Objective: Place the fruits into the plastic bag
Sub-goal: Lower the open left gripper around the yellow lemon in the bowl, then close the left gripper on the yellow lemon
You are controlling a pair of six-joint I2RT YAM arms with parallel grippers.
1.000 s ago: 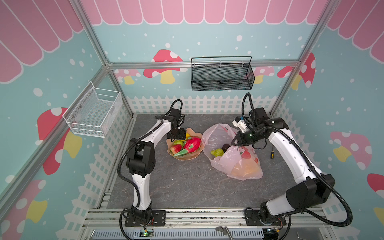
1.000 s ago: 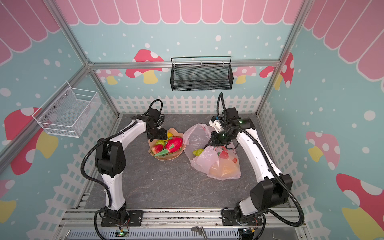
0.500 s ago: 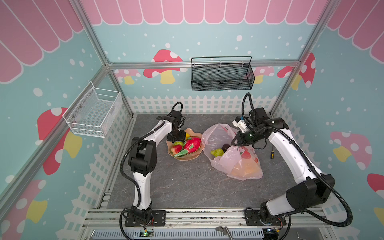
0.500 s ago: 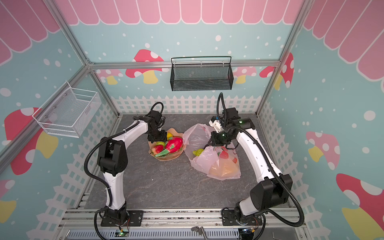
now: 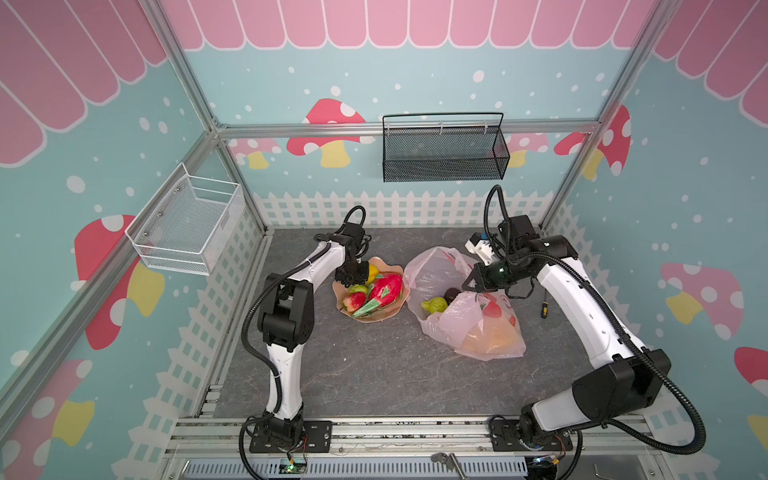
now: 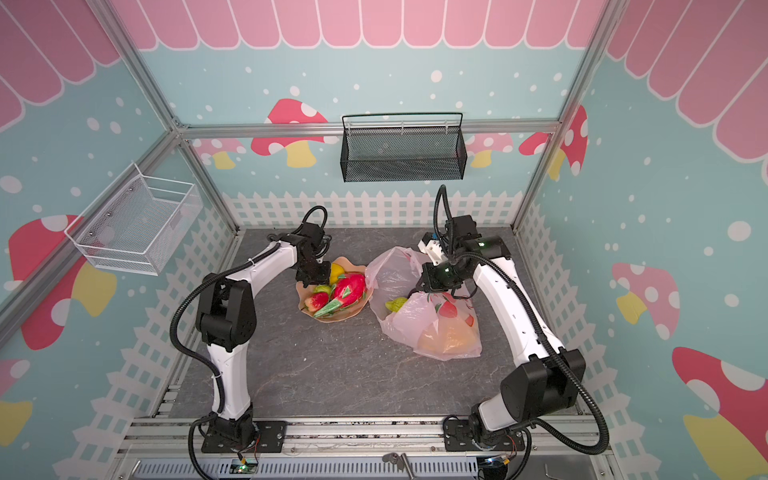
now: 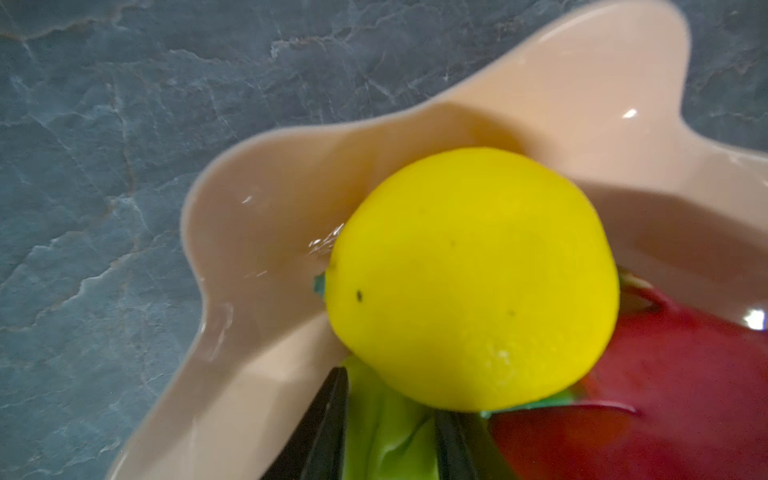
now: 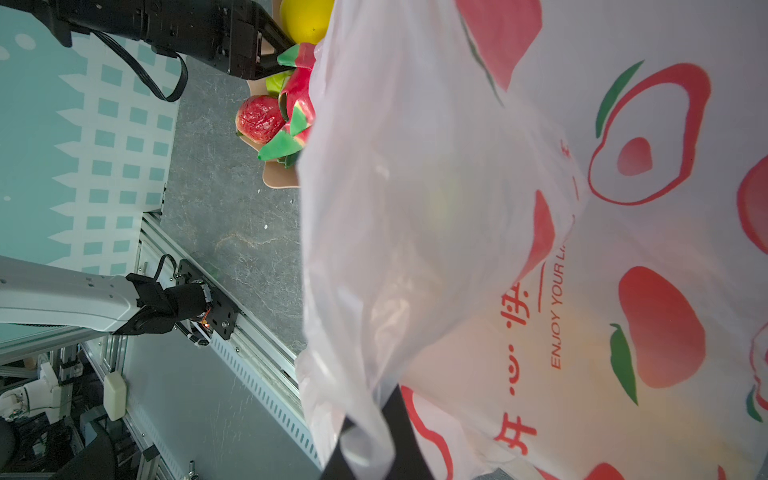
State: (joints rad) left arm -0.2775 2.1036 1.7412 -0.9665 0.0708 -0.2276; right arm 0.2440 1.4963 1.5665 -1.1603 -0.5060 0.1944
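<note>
A tan wavy dish holds a red dragon fruit, a round yellow fruit, a small green fruit and a red bumpy fruit. My left gripper is down in the dish's left side, and its black fingers are closing around the green fruit, just behind the yellow one. The plastic bag lies to the right with a pear, a dark brown fruit and an orange one inside. My right gripper is shut on the bag's rim and holds the mouth up.
A black mesh basket hangs on the back wall and a white wire basket on the left wall. A small screwdriver lies on the grey table beside the right arm. White fence panels line the table's edges.
My left gripper has sunk lower into the dish and its jaws have narrowed around the green fruit. The right arm and the bag have stayed still.
</note>
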